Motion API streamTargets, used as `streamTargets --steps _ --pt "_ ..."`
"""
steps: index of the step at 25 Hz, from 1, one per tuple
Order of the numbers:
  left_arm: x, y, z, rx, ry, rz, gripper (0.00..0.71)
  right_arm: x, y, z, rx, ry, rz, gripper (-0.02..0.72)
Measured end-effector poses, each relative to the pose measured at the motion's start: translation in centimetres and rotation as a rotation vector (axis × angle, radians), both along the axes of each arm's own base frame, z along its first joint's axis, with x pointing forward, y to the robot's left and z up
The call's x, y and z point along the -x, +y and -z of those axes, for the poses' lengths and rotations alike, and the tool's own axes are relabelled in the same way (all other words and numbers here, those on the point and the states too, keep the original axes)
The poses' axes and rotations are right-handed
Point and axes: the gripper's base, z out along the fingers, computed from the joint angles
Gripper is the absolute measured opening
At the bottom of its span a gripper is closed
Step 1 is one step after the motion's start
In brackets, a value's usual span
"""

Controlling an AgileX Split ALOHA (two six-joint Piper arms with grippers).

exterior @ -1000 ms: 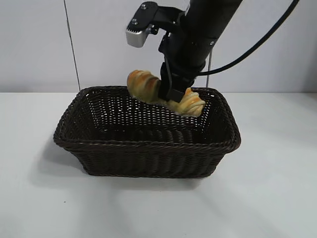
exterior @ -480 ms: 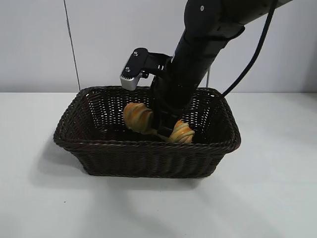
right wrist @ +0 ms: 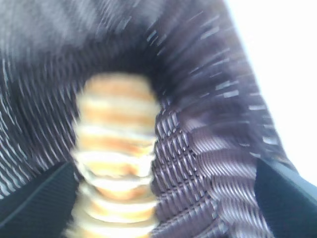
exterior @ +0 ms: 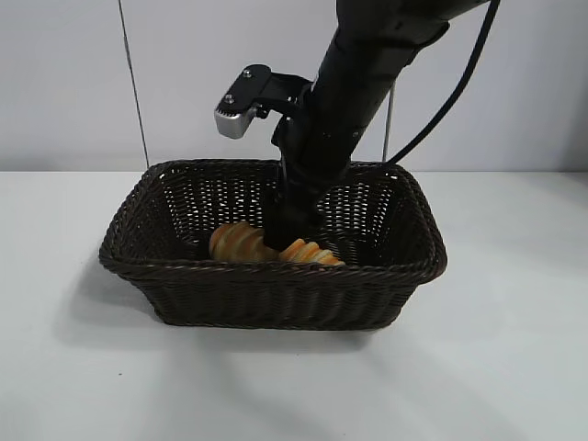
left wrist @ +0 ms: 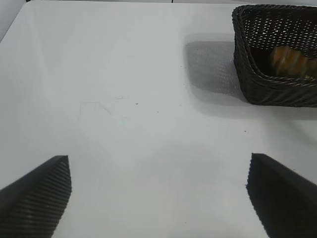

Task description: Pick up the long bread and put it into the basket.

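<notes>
Long bread (exterior: 271,246), ridged, seemingly lies in woven wicker basket (exterior: 276,285); right gripper (right wrist: 163,198) fingers wide.

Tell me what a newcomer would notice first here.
The dark basket at the table's middle, with the long bread lying inside it near the front wall. Next, the black right arm reaching down into it, its right hand open just above the loaf.

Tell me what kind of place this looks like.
Probably a robot lab test bench: a bare white table against a plain wall, a black robot arm with its right gripper in a wicker basket holding a long bread.
</notes>
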Motion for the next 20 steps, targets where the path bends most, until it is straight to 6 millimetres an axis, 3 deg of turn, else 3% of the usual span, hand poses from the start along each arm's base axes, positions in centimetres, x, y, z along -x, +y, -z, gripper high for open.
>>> streamTargets --steps 12,16,20 --pt "0.0 0.0 0.0 0.000 0.000 0.000 0.695 -0.9 -0.2 -7.6 -0.154 0.083 0.437 0.694" --pt "0.0 0.0 0.0 0.000 0.000 0.000 0.695 -1.0 -1.0 -8.3 -0.133 0.089 0.530 0.694" --pt "0.0 0.0 0.0 0.000 0.000 0.000 0.695 -1.8 -4.0 -8.2 -0.070 0.114 0.643 0.694"
